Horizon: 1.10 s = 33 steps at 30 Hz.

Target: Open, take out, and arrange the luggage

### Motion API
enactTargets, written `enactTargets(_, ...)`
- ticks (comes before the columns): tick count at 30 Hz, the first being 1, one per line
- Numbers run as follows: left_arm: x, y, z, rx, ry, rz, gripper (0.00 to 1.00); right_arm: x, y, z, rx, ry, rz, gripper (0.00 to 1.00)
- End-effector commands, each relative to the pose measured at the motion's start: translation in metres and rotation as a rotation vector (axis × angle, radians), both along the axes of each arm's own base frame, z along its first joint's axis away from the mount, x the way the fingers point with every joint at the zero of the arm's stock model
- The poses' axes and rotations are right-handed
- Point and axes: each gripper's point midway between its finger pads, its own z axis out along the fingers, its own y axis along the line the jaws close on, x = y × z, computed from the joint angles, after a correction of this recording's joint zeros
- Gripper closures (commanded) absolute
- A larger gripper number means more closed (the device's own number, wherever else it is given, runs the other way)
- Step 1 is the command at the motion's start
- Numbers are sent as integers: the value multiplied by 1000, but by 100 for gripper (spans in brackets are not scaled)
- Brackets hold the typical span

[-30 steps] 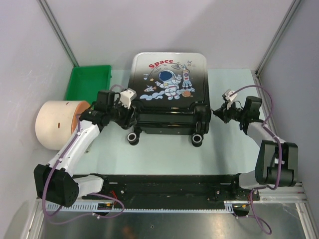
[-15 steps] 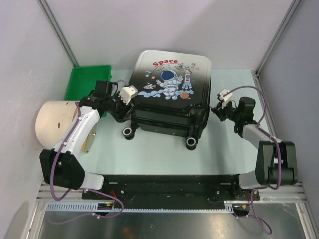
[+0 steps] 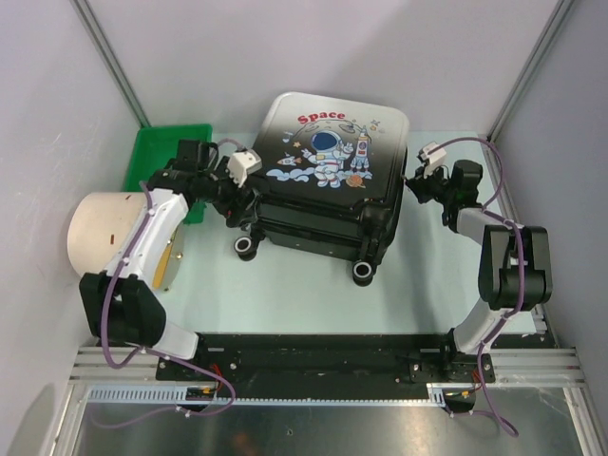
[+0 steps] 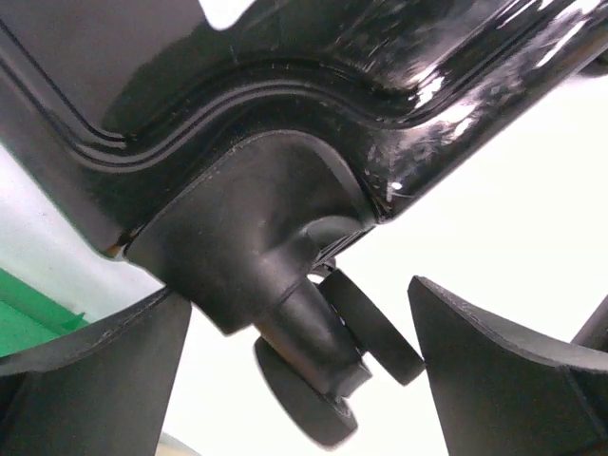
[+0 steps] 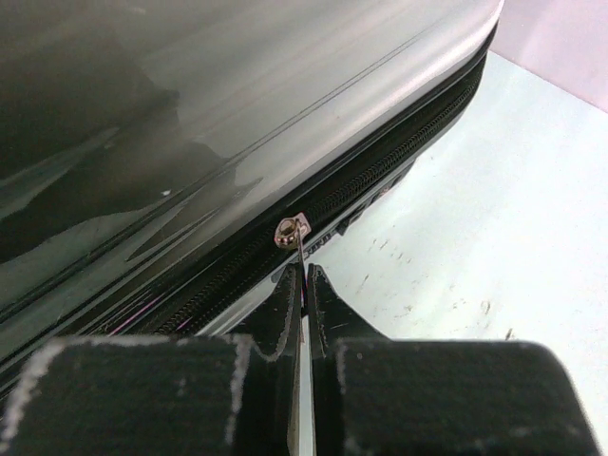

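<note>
Black-to-white luggage [image 3: 328, 180]: lying flat on the pale table [image 3: 304, 294], astronaut print up, lid down, turned slightly askew, wheels toward the arms
Left gripper [image 4: 299, 318]: jaws spread wide, one finger on each side of a corner wheel [image 4: 313, 399], gaps showing on both sides
Right gripper [image 5: 304, 285]: fingers pressed together, pinching the metal zipper pull [image 5: 296, 237] on the luggage's right side
Green tray [image 3: 161, 157]: far left, beside the luggage's left edge
Cream cylinder [image 3: 100, 237]: on its side near the table's left edge
</note>
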Motion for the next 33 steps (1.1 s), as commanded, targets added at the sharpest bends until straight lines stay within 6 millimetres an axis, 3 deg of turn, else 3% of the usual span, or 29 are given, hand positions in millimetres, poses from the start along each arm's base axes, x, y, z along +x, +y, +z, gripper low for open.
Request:
enactTargets(1,-20,-36,110,-267,-233,-152,0,1,13,44,33,-75,72,100)
enactTargets(4,-29,-46,140,-431,-122,-72,0,-5,17,42,28,-62,99,100)
enactTargets(7,-9,-42,162,-516,-68,29,0,-9,26,43,21,-65,135,100)
enactTargets(9,35,-26,148,-491,-60,166,0,-13,30,41,10,-58,157,100)
enactTargets(10,47,-23,157,-491,-89,176,0,-14,32,42,5,-62,169,100)
enactTargets(11,70,-22,138,-475,-53,200,0,-17,36,41,-4,-65,186,100)
enactTargets(12,83,-19,132,-459,-54,228,0,-19,37,40,-4,-55,196,100)
enactTargets(13,98,-19,140,-471,-69,235,0,-20,38,41,-9,-59,203,100)
enactTargets(14,108,-22,138,-476,-60,233,0,-24,51,40,-17,-60,238,100)
enactTargets(15,126,-25,116,-484,-3,231,0,-27,54,39,-16,-52,248,100)
enactTargets(16,134,-32,132,-516,-27,193,0,-29,56,38,-16,-47,255,100)
enactTargets(17,139,-38,131,-536,-13,159,0,-32,62,40,-16,-47,268,100)
enactTargets(18,152,-45,108,-542,40,143,0,-36,65,37,-23,-35,281,100)
enactTargets(19,158,-51,115,-553,22,116,0,-39,68,37,-23,-30,289,100)
enactTargets(22,170,-69,81,-544,83,88,0,-50,76,36,-8,3,308,100)
enactTargets(25,164,-98,54,-536,138,11,7,-66,80,39,3,21,323,100)
enactTargets(26,151,-122,53,-553,167,-65,10,-75,81,36,7,33,332,100)
enactTargets(28,139,-147,46,-547,179,-140,20,-91,87,42,18,46,339,100)
enactTargets(29,123,-173,40,-547,204,-210,22,-98,89,42,21,60,342,100)
enactTargets(30,117,-185,37,-540,204,-242,24,-111,90,30,21,109,339,100)
enactTargets(31,111,-195,34,-526,184,-284,24,-123,95,40,22,90,350,100)
enactTargets(33,102,-216,26,-506,178,-333,24,-146,96,25,30,149,333,100)
